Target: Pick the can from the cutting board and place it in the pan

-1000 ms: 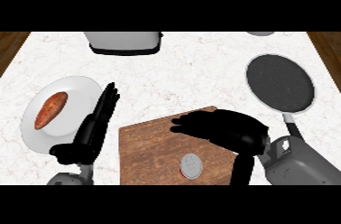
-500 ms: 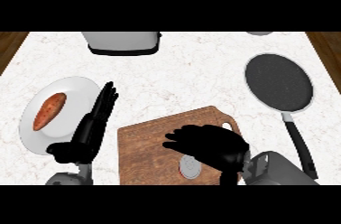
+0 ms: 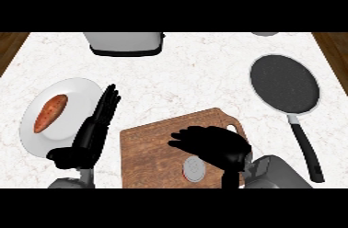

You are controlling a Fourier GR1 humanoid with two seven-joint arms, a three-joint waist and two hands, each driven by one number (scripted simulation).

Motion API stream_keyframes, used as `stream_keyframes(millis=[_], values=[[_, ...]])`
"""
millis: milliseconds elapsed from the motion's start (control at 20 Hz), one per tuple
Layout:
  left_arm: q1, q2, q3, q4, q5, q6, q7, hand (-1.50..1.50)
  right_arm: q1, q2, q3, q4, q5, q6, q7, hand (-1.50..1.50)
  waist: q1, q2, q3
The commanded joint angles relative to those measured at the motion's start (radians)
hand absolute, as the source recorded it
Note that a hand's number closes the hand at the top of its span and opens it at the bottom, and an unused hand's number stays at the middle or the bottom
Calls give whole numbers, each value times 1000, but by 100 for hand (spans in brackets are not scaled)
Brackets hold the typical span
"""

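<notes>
Head view gives me the right hand [image 3: 212,146] over the cutting board [image 3: 153,151]; its fingers [image 3: 185,139] are bent in a relaxed curve and spread a little apart, tips pointing toward the view's left; they close round nothing that I can see. The can [image 3: 194,168] stands upright on the board just below those fingertips, toward the near edge, showing me its round grey top; the heel of the hand overlaps the can's right edge from this angle, and I cannot tell whether it touches the can or hangs above it. The left hand [image 3: 92,130] shows at the view's left, fingers straight and held together, tips pointing away from me, thumb stuck out to the left lower down; it holds nothing. Just left of those fingers lies a white plate [image 3: 75,87], its right rim running along them; whether they touch it I cannot tell; an orange-brown oblong piece of food [image 3: 51,113] lies on the plate, further left of the fingers. The pan [image 3: 284,87] sits well to the right of the right hand's fingers and further from me, dark inside with a pale rim; its black handle [image 3: 304,144] runs down toward the near edge, right of the grey forearm [image 3: 275,172]. Far beyond both sets of fingertips, at the back of the marble counter [image 3: 204,75], stands a grey appliance [image 3: 125,42].
</notes>
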Motion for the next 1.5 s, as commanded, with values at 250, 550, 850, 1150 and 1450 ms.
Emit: stream_keyframes(millis=[250, 550, 850, 1150, 1450], values=[[29, 1, 45, -30, 2, -49, 7, 0, 34, 128, -18, 118, 153, -24, -66, -150, 0, 0, 0], [37, -27, 32, -4, -25, -47, -29, 0, 27, 196, -12, 257, 241, -66, -82, -150, 0, 0, 0], [-3, -13, 54, -49, -12, -49, 43, 0, -49, 142, 56, 369, 331, -132, -258, 150, 5, 1, 0], [-63, -31, 92, 118, -30, -54, -49, 0, -62, 161, 6, 402, 388, -200, -312, 150, -1, 3, 0], [-39, -76, 47, 97, -84, -13, -62, 0, 10, 179, -60, 249, 401, -264, -311, 150, -6, 0, 0]])
